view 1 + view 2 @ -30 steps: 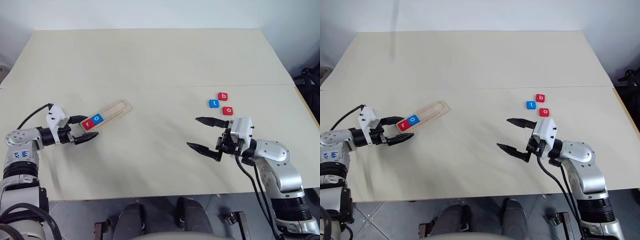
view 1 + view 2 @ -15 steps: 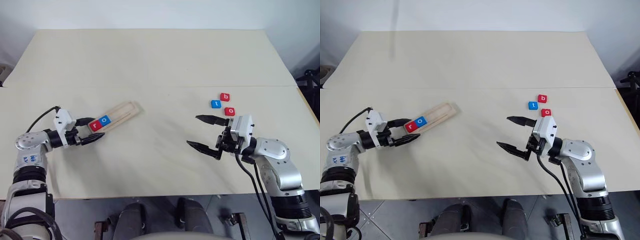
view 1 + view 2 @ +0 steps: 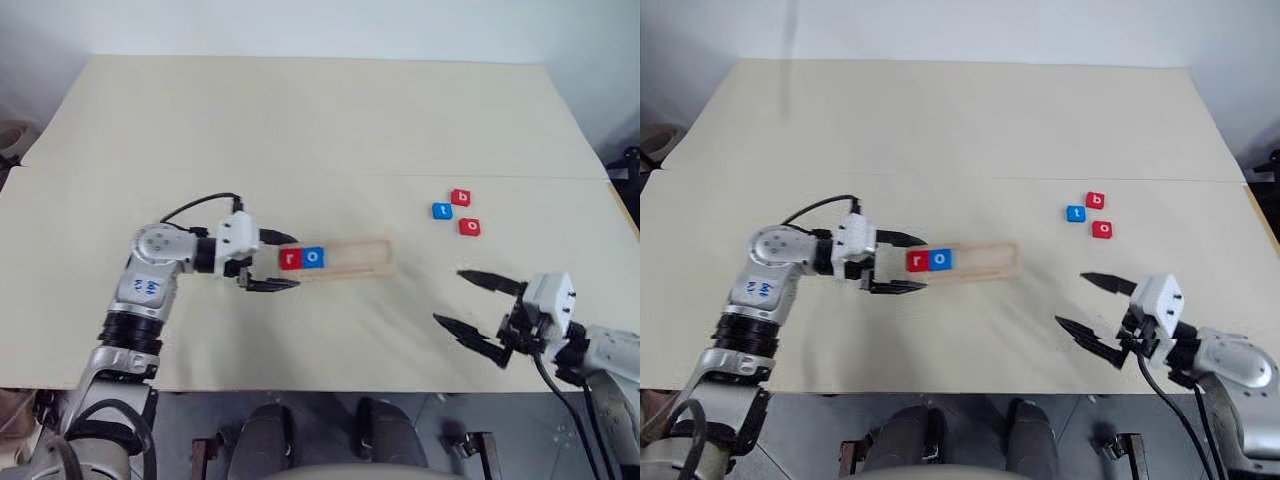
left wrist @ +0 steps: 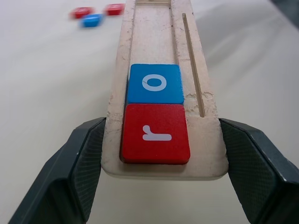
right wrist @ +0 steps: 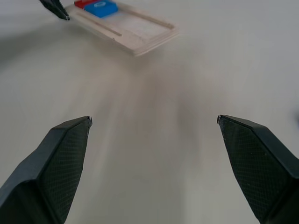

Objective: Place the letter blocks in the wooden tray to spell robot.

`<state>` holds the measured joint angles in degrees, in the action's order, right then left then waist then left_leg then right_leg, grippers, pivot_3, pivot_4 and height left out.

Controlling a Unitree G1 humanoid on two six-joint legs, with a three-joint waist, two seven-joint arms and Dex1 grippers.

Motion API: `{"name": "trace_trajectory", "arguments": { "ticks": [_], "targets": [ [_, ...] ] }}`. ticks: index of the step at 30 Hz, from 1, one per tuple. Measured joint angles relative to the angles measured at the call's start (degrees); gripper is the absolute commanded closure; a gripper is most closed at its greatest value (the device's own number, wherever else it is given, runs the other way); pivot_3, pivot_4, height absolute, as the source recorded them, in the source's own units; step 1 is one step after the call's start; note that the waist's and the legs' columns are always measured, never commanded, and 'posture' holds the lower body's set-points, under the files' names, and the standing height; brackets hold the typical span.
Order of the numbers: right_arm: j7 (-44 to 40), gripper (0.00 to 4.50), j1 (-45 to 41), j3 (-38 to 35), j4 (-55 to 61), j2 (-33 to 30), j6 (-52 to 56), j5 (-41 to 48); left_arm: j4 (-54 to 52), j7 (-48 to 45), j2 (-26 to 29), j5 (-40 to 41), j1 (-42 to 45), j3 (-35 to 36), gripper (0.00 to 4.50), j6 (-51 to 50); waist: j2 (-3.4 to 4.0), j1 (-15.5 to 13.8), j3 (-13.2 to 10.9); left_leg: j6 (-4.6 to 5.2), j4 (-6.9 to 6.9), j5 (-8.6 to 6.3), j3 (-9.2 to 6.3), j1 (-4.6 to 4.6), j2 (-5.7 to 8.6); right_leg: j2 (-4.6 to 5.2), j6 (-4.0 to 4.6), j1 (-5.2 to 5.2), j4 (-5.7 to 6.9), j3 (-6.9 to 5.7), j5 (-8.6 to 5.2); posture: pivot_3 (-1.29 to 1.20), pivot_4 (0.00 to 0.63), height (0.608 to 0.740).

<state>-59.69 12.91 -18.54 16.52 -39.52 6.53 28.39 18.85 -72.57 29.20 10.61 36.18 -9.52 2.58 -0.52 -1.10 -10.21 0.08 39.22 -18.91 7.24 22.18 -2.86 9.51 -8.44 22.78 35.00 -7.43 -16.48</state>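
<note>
Head views are showing the left gripper (image 3: 272,262) clamping the wooden tray (image 3: 345,258) and carrying it, with red r (image 3: 290,260) and blue o (image 3: 313,258) seated, rightward toward the loose tiles (image 3: 455,211), shortening the remaining placements, while left wrist view is confirming both fingers (image 4: 79,158) pressing the tray's sides and right wrist view is showing the right gripper (image 5: 154,154) gaping wide, empty.

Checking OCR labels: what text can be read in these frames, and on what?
"r": red block at the tray's near end.
"o": blue block next to it in the tray.
"b": loose red block.
"t": loose blue block.
"o": loose red block.
Blue handwriting on the left arm: too small to read.
</note>
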Motion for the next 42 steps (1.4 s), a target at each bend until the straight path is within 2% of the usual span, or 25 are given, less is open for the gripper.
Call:
{"name": "trace_trajectory", "arguments": {
  "ticks": [4,11,14,17,19,24,26,32,37,39,42],
  "targets": [
    [2.2,0.00,3.8,-2.6,3.2,0.1,-0.2,0.0,6.7,0.2,-3.6,-3.5,3.3,-4.0,1.10,0.7,0.01,0.1,0.0,0.00,0.00,0.01,-0.03,-0.03,0.00,0.00,0.01,0.00,0.03,0.00,0.00,0.00,0.150,0.740],
    [5.8,0.00,6.8,-3.3,7.7,1.5,-0.1,0.1,12.4,0.2,-3.8,-5.7,5.3,-5.0,1.10,1.2,0.01,-0.3,0.0,0.01,0.02,0.00,-0.08,0.02,0.00,0.00,0.00,-0.02,-0.03,-0.02,0.00,0.00,0.150,0.740],
    [6.8,0.00,7.4,-3.3,8.0,1.8,-0.1,0.1,13.3,0.4,-4.0,-5.7,5.7,-4.7,0.11,0.9,0.00,-0.3,0.0,0.01,0.04,0.00,-0.12,0.01,0.00,0.00,0.00,-0.04,-0.01,-0.04,0.00,0.00,0.150,0.740],
    [7.7,0.00,8.1,-3.4,8.0,2.1,-0.1,0.1,13.4,0.6,-4.2,-5.0,5.6,-3.4,0.05,0.5,0.01,-0.3,0.0,0.01,0.04,0.00,-0.14,0.02,0.00,0.00,0.00,-0.04,0.00,-0.06,0.00,0.00,0.150,0.740],
    [8.4,0.00,8.8,-4.4,8.1,2.9,-0.2,0.1,12.8,-0.1,-4.2,-0.9,4.5,0.5,0.05,1.1,0.01,-0.2,0.0,0.01,0.03,0.00,-0.14,0.02,-0.01,0.00,0.00,-0.04,-0.01,-0.05,0.00,0.00,0.150,0.740],
    [10.9,0.00,11.1,-7.9,8.1,5.8,-1.0,0.3,6.7,-1.5,0.6,7.8,-1.3,10.5,0.05,0.3,0.04,0.3,0.0,0.01,0.00,0.00,-0.19,-0.02,-0.01,0.00,0.01,-0.04,0.01,-0.05,0.00,0.00,0.150,0.740],
    [11.9,0.00,12.4,-9.2,8.1,6.9,-1.9,0.2,4.3,-0.7,3.3,9.4,-5.7,14.3,0.05,0.5,0.06,0.5,0.0,0.01,-0.01,0.00,-0.20,-0.03,-0.01,0.00,0.01,-0.05,0.00,-0.03,0.00,0.00,0.150,0.740],
    [13.0,0.00,12.7,-10.9,5.6,9.3,-5.5,-0.3,-5.6,3.7,5.9,11.6,-22.1,20.6,0.05,-1.0,0.05,0.3,0.0,0.03,-0.01,-0.01,-0.25,-0.07,-0.02,0.00,0.01,-0.11,0.01,-0.03,0.00,0.00,0.150,0.740],
    [13.9,0.00,6.6,-9.1,0.9,9.6,-5.8,-0.7,-14.9,8.1,6.0,14.6,-29.5,23.7,0.05,-5.3,0.06,0.3,0.0,0.04,0.00,-0.01,-0.35,-0.16,-0.04,0.00,0.07,-0.13,0.05,0.07,0.02,0.00,0.150,0.740],
    [14.6,0.00,1.8,-7.5,0.1,8.1,-3.1,-0.5,-17.9,8.8,6.3,15.5,-30.5,24.2,0.05,-6.4,0.15,0.6,0.1,0.03,-0.01,-0.01,-0.38,-0.20,-0.05,0.00,0.08,-0.12,0.09,0.10,0.02,0.00,0.150,0.740],
    [19.1,0.00,-8.6,-5.5,-2.8,4.9,6.4,0.0,-20.3,10.3,6.9,16.2,-31.5,24.8,0.05,-7.4,0.16,1.3,0.1,0.03,-0.01,-0.01,-0.37,-0.19,-0.05,0.00,0.09,-0.07,0.11,0.14,0.02,0.00,0.150,0.740]
  ]
}}
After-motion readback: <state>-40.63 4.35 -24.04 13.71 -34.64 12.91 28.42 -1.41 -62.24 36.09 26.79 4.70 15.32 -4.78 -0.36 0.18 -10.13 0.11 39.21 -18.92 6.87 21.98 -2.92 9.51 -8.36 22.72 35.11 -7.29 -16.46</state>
